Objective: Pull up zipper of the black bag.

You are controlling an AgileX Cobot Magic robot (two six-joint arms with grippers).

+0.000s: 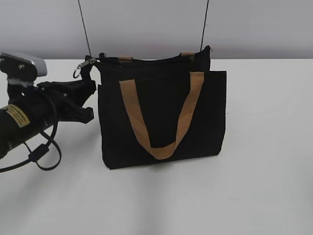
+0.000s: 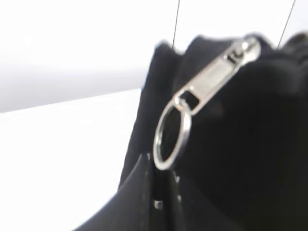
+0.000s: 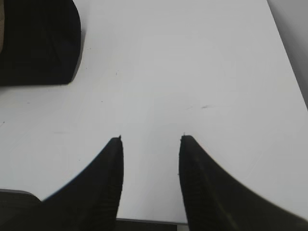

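Note:
The black bag stands upright mid-table, with tan handles. Its zipper runs along the top edge, and the slider sits at the bag's left end. The silver ring pull sticks out left of that corner. In the left wrist view the pull slants down to my left gripper, and the ring's lower edge sits in front of the nearly closed jaws. The left gripper is at the bag's upper left corner. My right gripper is open and empty over bare table. A corner of the bag shows at its upper left.
The white table stretches round the bag. Two thin dark rods rise behind the bag. The left arm's cable loop hangs at the left edge. A grey wall is behind.

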